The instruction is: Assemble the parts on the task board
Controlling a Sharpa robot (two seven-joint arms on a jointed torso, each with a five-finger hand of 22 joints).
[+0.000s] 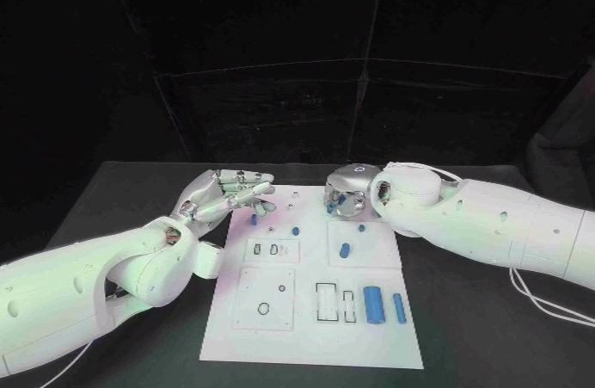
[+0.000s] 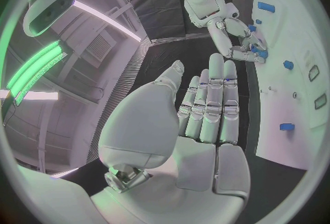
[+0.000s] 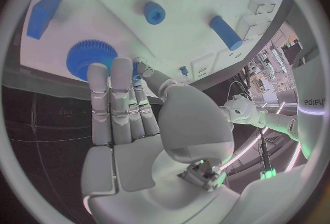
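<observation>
Black tabletop (image 1: 137,190); white task board (image 1: 310,319) lies at its middle, long side running away from the robot.

Parts on the board: two upright-lying blue cylinders, the thick cylinder (image 1: 372,304) and just beside it the thin cylinder (image 1: 399,308), near the right edge at the near end. A blue oval peg (image 1: 345,251) sits mid-board on the right panel. Small blue pieces further out: small peg (image 1: 297,230), left stub (image 1: 254,219), right stub (image 1: 362,227). Dark-outlined recesses on the left and near panels; contents cannot be told.

Right hand (image 1: 351,195) hangs over the board's far right corner, fingers pointing down. Wrist view: fingers straight and side by side, fingertips beside a blue gear (image 3: 91,58); contact cannot be told, a small blue piece between its thumb and fingers.

Left hand (image 1: 230,192) hovers at the board's far left corner, palm toward the robot, fingers extended and apart, holding nothing.

The hands stand apart, the far end of the board between them.
</observation>
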